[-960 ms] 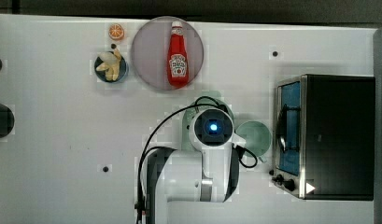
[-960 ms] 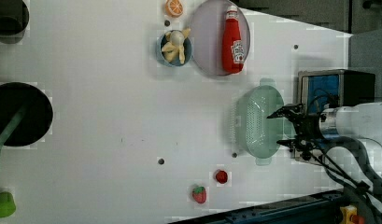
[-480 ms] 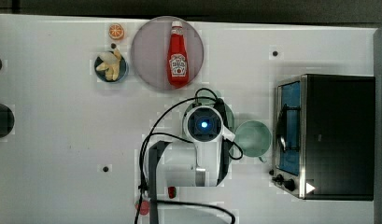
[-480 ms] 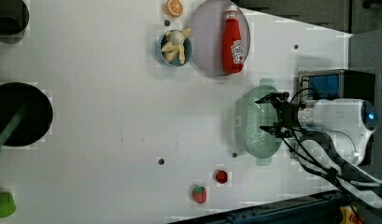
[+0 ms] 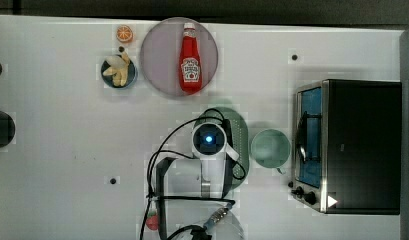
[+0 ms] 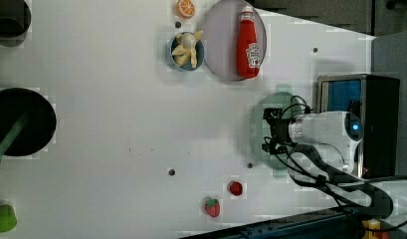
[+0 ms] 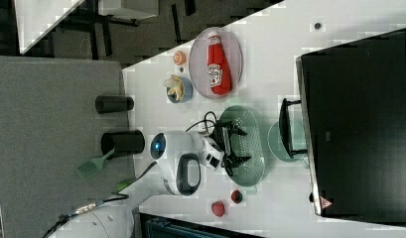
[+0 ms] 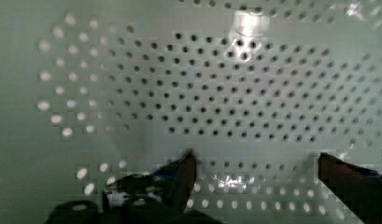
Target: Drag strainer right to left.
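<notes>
Gripper (image 8: 256,179), jaws spread wide and empty, sits inside the strainer (image 7: 250,146) at the cup's (image 5: 270,148) nine o'clock in the top view; dragging not yet begun.

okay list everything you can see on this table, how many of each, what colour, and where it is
strainer: 1, pale green, under the gripper
cup: 1, pale green, between strainer and oven
toaster oven: 1, black and silver, the top view's right
plate: 1, grey-lilac, the top view's upper middle
ketchup bottle: 1, red, lying on the plate
bowl: 1, blue, holds a banana, beside the plate
orange slice: 1, orange, above the bowl
strawberry: 1, red, near the left view's bottom edge
small red fruit: 1, red, beside the strawberry
spatula: 1, green, the right view's left
gripper: 1, black, open, inside the strainer
</notes>
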`<act>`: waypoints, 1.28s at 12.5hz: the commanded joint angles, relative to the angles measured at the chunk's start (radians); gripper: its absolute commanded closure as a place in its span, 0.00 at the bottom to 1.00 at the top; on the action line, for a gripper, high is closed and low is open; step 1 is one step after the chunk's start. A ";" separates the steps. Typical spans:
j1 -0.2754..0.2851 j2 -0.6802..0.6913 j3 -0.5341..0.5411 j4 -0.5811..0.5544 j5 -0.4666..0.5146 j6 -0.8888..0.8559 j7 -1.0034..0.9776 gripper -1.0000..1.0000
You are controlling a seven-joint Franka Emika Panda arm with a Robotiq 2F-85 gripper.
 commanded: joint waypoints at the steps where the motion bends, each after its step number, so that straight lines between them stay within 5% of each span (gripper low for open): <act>1: 0.040 -0.061 0.037 0.013 -0.007 -0.002 0.110 0.00; 16: 0.298 0.002 0.104 0.097 -0.005 -0.016 0.480 0.00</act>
